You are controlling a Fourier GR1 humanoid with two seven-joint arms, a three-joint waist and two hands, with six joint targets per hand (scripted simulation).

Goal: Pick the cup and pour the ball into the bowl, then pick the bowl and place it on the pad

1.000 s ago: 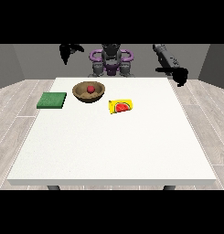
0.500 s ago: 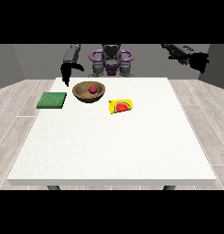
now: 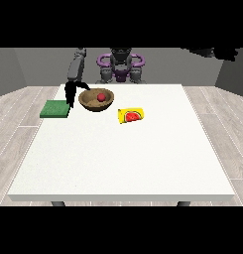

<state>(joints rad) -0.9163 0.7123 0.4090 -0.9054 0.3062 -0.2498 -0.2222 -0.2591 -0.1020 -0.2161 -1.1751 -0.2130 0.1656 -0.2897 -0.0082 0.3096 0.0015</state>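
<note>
The white table (image 3: 123, 154) fills most of the view, with the robot (image 3: 121, 67) small behind its far edge at twelve o'clock. On the far left part of the table lies the flat green pad (image 3: 55, 108), at about ten o'clock from the table's middle. Just to its right, at about eleven o'clock, sits the brown bowl (image 3: 96, 99), upright, apart from the pad. Inside the bowl rests a red ball (image 3: 100, 96), a little right of the bowl's centre. At four o'clock from the bowl, near it but not touching, lies a yellow cup (image 3: 131, 115) on its side, with a red-and-green watermelon picture on it; whether anything is inside it cannot be told.

The hand at the view's left (image 3: 71, 92) hangs down from its grey forearm between the pad and the bowl, at nine o'clock from the bowl's rim. One dark finger or thumb reaches toward the rim, but whether it touches or grasps the bowl cannot be told. The hand at the view's right (image 3: 226, 52) is raised high, well off the table at two o'clock; whether it is released or clenched cannot be told.
</note>
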